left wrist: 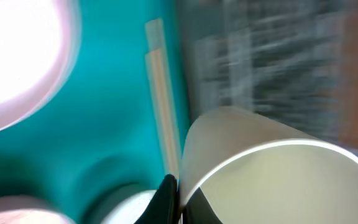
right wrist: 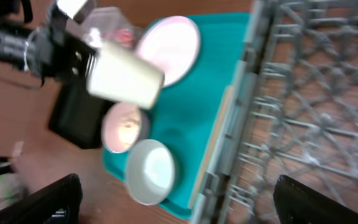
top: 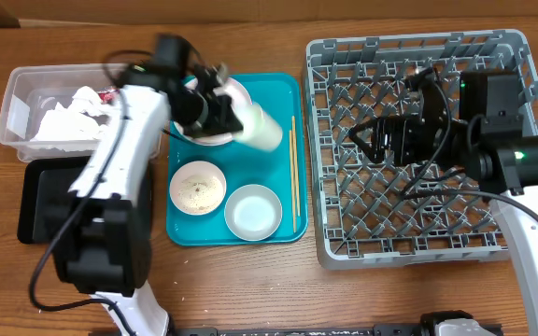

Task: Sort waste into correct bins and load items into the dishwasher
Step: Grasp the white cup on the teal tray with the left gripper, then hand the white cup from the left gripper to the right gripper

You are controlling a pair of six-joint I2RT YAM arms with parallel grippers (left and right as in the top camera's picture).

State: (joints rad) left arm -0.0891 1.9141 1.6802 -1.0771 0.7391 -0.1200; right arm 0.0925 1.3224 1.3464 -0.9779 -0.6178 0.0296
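Left gripper (top: 234, 119) pinching white cup (top: 262, 129), cup tipped sideways above teal tray (top: 271, 166), at tray's 1 o'clock; chopsticks (top: 293, 177) along tray's 3 o'clock edge; right gripper (top: 367, 138) spread wide over dish rack (top: 409, 254).

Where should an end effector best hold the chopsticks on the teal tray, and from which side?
Probably near mid-length, from above, closing across the chopsticks: they lie flat, side by side, close along the teal tray's right rim.
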